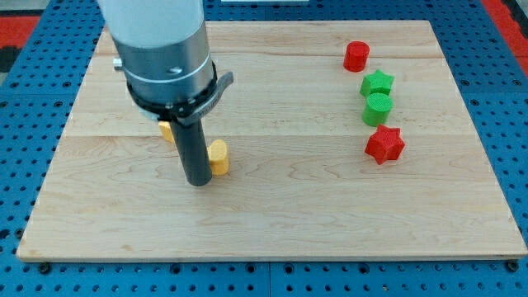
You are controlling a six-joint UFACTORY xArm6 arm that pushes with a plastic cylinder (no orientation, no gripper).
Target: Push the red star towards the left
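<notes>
The red star point(384, 144) lies on the wooden board point(272, 214) at the view's right. My tip point(199, 182) rests on the board at the centre-left, far to the left of the red star. A yellow block point(219, 157) sits right beside my tip, on its right. Another yellow block point(167, 130) is partly hidden behind the rod.
Above the red star stand a green cylinder point(377, 109), a green star point(378, 82) and a red cylinder point(356, 55) in a rough column. The board sits on a blue perforated table point(25, 91).
</notes>
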